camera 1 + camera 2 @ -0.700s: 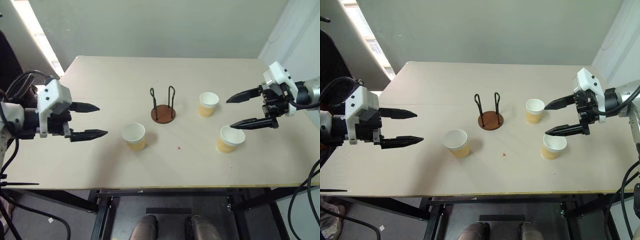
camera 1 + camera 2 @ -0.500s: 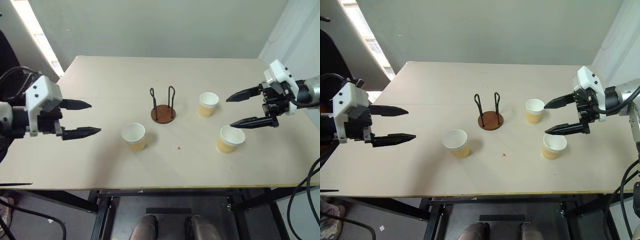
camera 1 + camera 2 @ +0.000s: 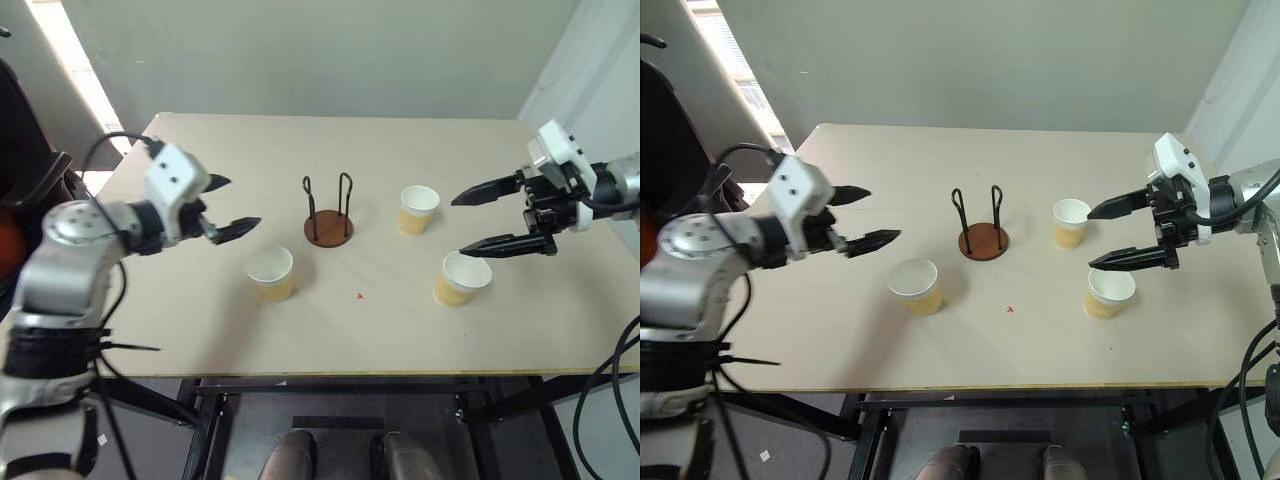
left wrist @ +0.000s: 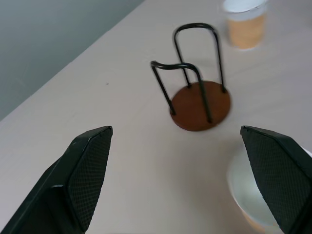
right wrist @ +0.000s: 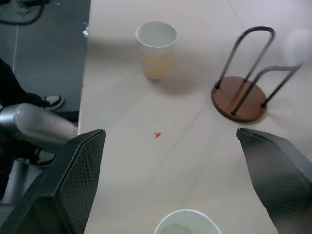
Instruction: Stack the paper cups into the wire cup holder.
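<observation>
Three cups loose on the tabletop [image 3: 420, 330]; wire cup holder [image 3: 328, 215] stood empty; both grippers spread and held nothing.

The holder stood upright near the tabletop's middle. One paper cup [image 3: 270, 273] stood in front of it and to its left, a second [image 3: 418, 208] just to its right, a third [image 3: 462, 278] further right and nearer the front edge. The left gripper [image 3: 232, 206] hovered left of the holder, jaws apart. The right gripper [image 3: 468, 222] hung well right of it, above the third cup, jaws wide.
</observation>
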